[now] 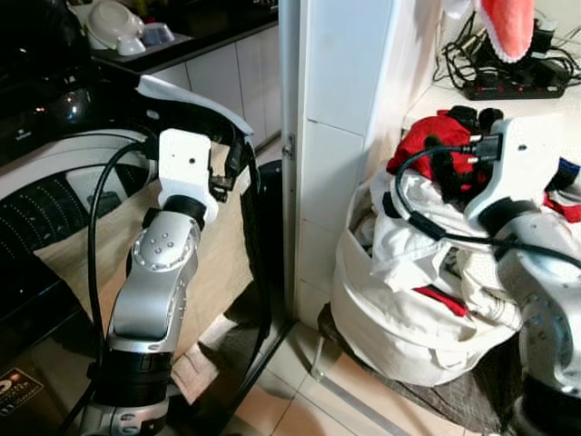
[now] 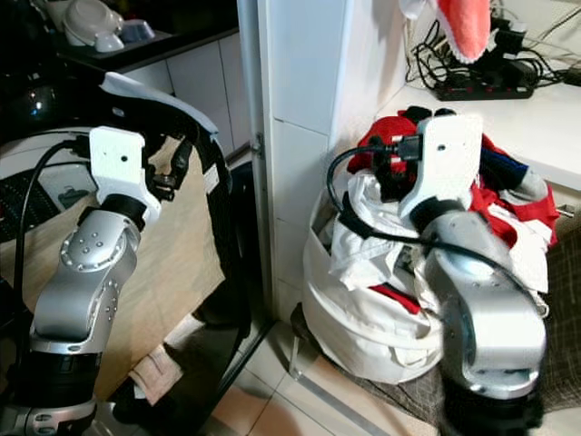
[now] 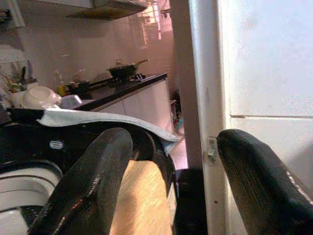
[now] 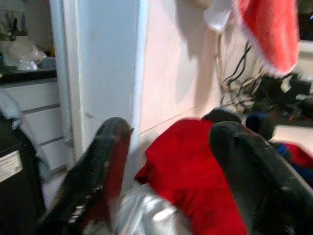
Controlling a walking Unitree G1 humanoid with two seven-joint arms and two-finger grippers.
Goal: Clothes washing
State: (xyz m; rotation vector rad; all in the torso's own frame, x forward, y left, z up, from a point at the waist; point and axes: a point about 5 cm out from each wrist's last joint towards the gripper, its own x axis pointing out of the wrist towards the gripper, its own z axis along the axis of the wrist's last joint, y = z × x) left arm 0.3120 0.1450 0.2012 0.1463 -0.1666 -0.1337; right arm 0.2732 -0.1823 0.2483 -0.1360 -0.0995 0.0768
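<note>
Laundry pile (image 1: 427, 272) of white and red clothes sits in a white bag on a dark grey seat, against the tiled wall (image 1: 340, 136). Right claw (image 4: 171, 161) is raised over the red garment (image 4: 195, 171) on top, fingers wide, holding nothing. Left claw (image 3: 171, 186) is raised near the washing machine (image 1: 54, 209), fingers wide, empty. Power strip (image 1: 513, 86) lies on the tabletop (image 2: 508, 118).

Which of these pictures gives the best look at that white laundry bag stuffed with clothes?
The left eye view: the whole laundry bag shows, from its rim down to the dark grey seat beside the wall. The right eye view shows it too, but the right arm covers more. The right wrist view catches just the red garment on top.
</note>
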